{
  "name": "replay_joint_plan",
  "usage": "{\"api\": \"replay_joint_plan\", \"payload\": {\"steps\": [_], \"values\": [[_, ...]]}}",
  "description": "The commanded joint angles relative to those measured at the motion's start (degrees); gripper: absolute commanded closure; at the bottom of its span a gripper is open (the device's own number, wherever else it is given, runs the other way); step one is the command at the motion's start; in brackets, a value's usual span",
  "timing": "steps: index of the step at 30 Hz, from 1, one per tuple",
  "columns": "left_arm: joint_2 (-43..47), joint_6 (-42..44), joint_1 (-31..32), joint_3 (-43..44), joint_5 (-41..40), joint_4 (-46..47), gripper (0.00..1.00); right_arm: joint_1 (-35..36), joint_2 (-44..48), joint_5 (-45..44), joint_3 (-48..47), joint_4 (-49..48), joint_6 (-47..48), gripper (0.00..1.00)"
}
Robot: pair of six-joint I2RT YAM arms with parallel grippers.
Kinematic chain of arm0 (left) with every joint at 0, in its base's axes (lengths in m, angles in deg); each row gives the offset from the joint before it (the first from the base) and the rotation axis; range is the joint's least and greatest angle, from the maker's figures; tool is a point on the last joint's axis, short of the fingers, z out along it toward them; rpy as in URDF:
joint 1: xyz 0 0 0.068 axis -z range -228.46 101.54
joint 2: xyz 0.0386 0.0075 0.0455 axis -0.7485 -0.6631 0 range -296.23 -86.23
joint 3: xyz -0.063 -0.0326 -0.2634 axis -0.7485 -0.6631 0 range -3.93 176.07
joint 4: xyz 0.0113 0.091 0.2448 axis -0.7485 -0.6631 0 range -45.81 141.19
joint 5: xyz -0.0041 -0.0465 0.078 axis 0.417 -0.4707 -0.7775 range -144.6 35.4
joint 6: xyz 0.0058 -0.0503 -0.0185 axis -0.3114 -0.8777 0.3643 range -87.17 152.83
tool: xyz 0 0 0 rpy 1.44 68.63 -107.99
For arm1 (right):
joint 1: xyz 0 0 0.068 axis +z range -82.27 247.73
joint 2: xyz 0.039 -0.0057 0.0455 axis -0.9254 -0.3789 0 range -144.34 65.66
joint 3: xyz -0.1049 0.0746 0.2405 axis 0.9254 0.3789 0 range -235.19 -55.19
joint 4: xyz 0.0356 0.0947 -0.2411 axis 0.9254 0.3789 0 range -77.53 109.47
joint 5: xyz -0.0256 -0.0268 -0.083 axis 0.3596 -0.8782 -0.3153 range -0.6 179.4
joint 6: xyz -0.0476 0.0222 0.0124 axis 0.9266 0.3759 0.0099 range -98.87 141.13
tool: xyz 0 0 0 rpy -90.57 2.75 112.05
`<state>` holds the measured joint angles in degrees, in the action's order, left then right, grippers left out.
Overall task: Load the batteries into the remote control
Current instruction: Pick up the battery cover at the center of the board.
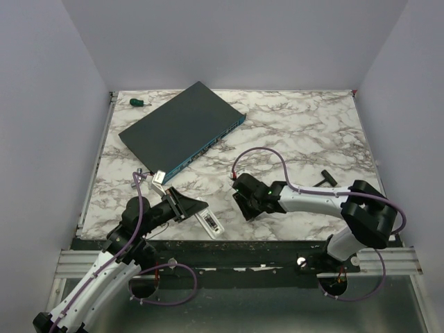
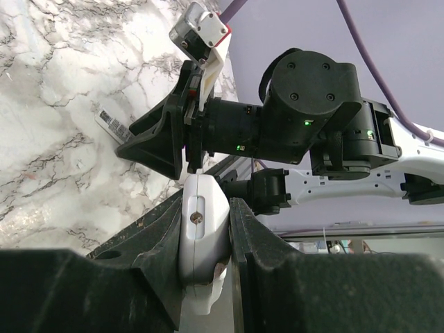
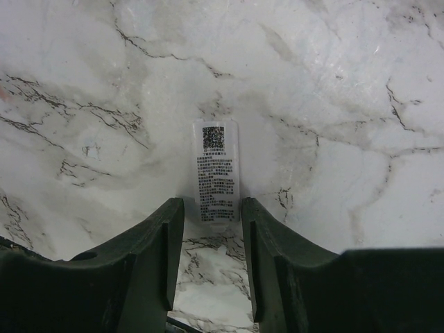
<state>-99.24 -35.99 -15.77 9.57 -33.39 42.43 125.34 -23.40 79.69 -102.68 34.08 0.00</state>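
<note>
Currently left gripper point(image 2: 207, 208) clamps the remote control point(image 2: 201, 239); right gripper point(image 3: 211, 208), jaws apart, straddles near end of labelled white plate point(image 3: 216, 163), long axis straight ahead.

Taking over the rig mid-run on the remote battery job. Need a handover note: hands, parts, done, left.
Left hand: shut on the remote control, near the table's front edge.
Right hand: open, low over the table, fingers either side of the near end of a flat labelled white piece lying there, possibly the battery cover. No grip visible.
Batteries: visible in the remote's open compartment.
Done: remote secured in the left hand.
Left: pick up the cover and fit it on the remote. The compartment is open.
</note>
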Motion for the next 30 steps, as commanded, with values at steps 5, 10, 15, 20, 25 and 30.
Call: {"api": "replay_joint_plan", "payload": {"steps": [5,10,15,20,25,30], "values": [[0.46,-0.53,-0.39,0.92,-0.73,1.01,1.0,-0.21,-2.93,-0.38,-2.5,4.01,-1.23,0.61],[0.66,-0.53,-0.37,0.83,-0.75,0.84,1.0,-0.2,-3.84,-0.56,-2.84,4.32,-1.45,0.67],[0.69,-0.53,-0.44,0.83,-0.91,0.82,1.0,-0.2,-4.08,-1.25,-3.01,4.58,-1.66,0.74],[0.49,-0.61,-0.43,0.53,-1.08,0.99,1.0,-0.21,0.28,-3.12,-3.85,5.99,-1.89,0.77],[-0.86,-0.75,-0.54,0.32,-1.83,2.03,1.0,-0.17,8.72,-1.95,-5.5,7.96,-1.88,0.8],[-3.25,-1.11,-0.52,-0.51,-2.95,4.95,1.0,-0.21,13.98,1.59,-8.77,12.01,-0.56,0.81]]}}
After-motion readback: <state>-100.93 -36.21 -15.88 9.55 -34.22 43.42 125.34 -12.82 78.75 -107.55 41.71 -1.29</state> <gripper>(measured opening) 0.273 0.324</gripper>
